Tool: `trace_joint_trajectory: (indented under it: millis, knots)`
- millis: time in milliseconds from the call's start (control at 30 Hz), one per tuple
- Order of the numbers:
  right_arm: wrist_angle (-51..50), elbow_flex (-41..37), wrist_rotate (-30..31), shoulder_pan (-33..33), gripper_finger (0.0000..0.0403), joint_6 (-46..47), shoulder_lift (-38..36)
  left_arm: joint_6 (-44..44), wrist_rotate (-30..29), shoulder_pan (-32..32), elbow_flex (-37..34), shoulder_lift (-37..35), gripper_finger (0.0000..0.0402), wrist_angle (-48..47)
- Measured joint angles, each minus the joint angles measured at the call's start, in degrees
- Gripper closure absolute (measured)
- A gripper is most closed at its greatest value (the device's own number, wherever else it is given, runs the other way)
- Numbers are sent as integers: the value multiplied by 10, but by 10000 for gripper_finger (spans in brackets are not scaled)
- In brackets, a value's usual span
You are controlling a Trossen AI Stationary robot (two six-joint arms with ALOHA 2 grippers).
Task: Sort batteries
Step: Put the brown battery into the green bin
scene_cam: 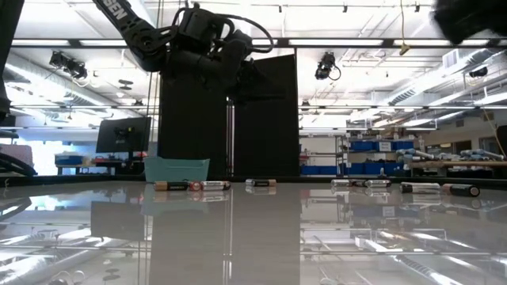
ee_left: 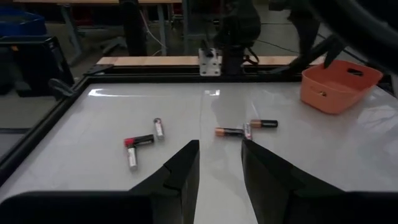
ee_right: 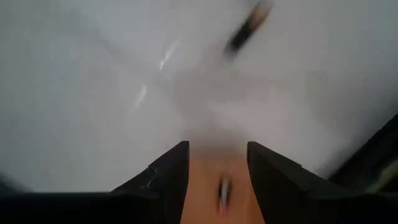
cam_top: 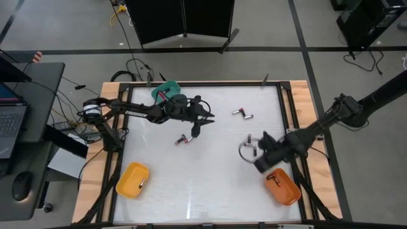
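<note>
Orange bin sits under the right gripper (jaws parted, empty). Left gripper, open, should drop squarely over the batteries mid-table.

- The pale, glossy white surface sits in a dark frame with bare wood at its sides.
- The left hand hangs over the middle-left of the surface — just above a pair of small dark cylindrical batteries with red ends.
- A teal-green plastic bin sits at the far left corner, a yellow-orange plastic bin at the near left.
- The right hand is beside an orange plastic bin — more batteries lie farther back.
</note>
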Motion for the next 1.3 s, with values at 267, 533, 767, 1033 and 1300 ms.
trace_joint_trajectory:
  millis: [267,533,767,1033,1300]
  knots:
    - [74,-62,95,-183,237,-50,0,2,0,11,0,0,275,0]
    - [254,-158,88,-290,238,-121,1,4,0,21,0,0,275,-2]
    - [282,-194,89,-315,240,-123,1,4,0,22,0,0,275,-2]
    - [349,-245,89,-317,240,-127,1,4,0,22,0,0,275,0]
    - [400,-288,92,-333,243,-124,1,3,0,22,0,0,275,0]
